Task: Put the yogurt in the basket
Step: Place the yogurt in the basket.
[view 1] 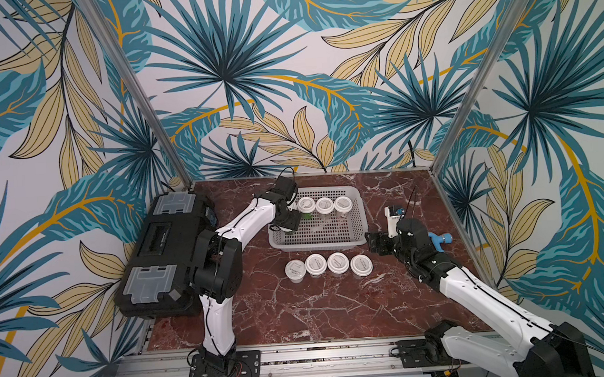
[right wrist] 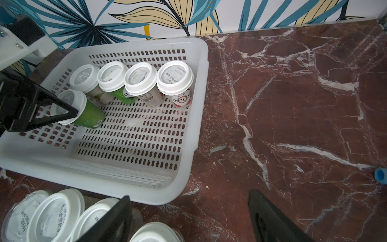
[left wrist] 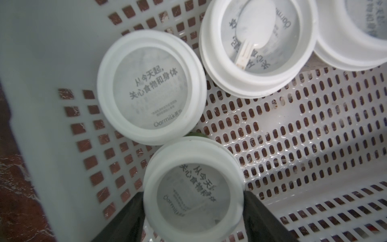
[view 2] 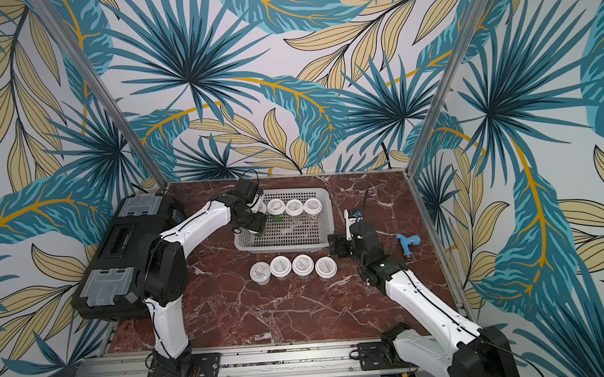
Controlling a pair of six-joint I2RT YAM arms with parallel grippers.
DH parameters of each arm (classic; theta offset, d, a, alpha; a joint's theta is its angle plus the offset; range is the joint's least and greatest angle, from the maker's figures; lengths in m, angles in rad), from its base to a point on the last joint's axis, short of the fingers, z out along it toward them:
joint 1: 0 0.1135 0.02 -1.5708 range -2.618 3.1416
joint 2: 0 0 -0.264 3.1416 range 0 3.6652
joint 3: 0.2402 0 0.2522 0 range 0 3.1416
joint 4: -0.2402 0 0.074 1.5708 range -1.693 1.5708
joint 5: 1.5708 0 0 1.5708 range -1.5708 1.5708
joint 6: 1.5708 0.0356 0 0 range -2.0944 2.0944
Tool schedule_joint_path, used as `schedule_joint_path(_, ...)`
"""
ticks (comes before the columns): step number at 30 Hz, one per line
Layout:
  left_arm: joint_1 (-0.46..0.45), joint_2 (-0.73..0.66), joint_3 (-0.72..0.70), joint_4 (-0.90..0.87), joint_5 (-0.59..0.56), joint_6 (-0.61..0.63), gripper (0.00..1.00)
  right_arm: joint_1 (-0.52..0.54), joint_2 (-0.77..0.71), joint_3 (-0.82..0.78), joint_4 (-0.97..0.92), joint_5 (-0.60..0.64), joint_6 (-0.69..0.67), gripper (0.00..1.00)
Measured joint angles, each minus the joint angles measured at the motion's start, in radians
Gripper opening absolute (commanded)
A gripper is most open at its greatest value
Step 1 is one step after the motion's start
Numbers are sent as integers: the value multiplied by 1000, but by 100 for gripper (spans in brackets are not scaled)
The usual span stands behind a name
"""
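Left fingers (left wrist: 129,215) flank the lid of a tilted green cup (right wrist: 90,115) inside the basket (view 1: 318,246), mid-frame in both top views; can't tell if gripped or just touching. Also in the basket, row of four cups (right wrist: 140,78). Below the basket, another four cups (view 1: 328,263) on the table (view 1: 301,315). Right fingers (right wrist: 270,218) are spread wide, empty, by the basket's lower right corner.

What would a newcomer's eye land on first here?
The pale basket mid-table: four yogurt cups line its far wall, and the left gripper reaches inside, fingers flanking a fifth, green-bodied cup. Four more cups stand in a row on the red marble table just in front of it. The right gripper hovers open and empty beside the basket's right near corner.
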Motion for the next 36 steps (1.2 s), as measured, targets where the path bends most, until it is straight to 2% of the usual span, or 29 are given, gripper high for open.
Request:
schedule_joint_path(14, -7, -44, -51, 7, -23, -3, 86, 0, 0, 0, 0, 0, 0, 89)
schedule_joint_path(26, -98, -294, -132, 154, -145, 0, 87, 0, 6, 1, 0, 0, 0, 89)
schedule_joint_path(31, -111, -410, -249, 253, -158, -23, 87, 0, 6, 2, 0, 0, 0, 89)
schedule_joint_path(36, -134, -550, -447, 387, -175, -34, 87, 0, 4, 5, -7, -3, -1, 90)
